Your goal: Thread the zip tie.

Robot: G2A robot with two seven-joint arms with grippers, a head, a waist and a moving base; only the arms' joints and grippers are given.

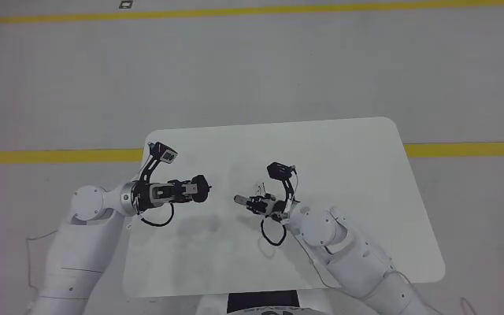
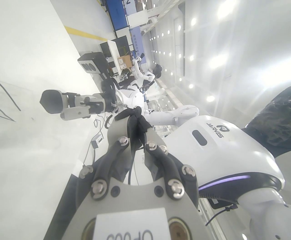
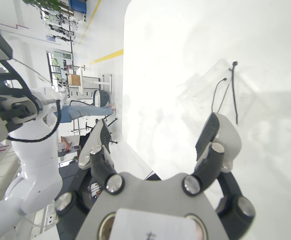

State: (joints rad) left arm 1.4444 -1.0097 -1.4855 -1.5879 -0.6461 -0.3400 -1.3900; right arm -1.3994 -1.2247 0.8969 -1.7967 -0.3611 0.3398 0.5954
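Two black zip ties lie flat on the white table (image 1: pixel 354 157), a thick one (image 3: pixel 234 93) and a thin one (image 3: pixel 218 95), on what looks like a clear sheet (image 3: pixel 200 86). My right gripper (image 3: pixel 158 120) hovers just short of them, open, with nothing between its ribbed pads (image 3: pixel 210 129). From above, it (image 1: pixel 239 200) points across at my left gripper (image 1: pixel 206 187), a small gap between the two. My left gripper (image 2: pixel 136 117) is shut, its black tips pressed together; I cannot tell whether anything is held. The right gripper (image 2: pixel 53 103) shows beyond it, with the zip ties (image 2: pixel 10 100) off to one side.
Both grippers hang over the table's near left half. The far and right parts of the table (image 1: pixel 370 181) hold nothing. The table's rounded corner (image 3: pixel 127 9) and its edge lie ahead of the right gripper. Yellow floor lines (image 1: pixel 441 149) run behind the table.
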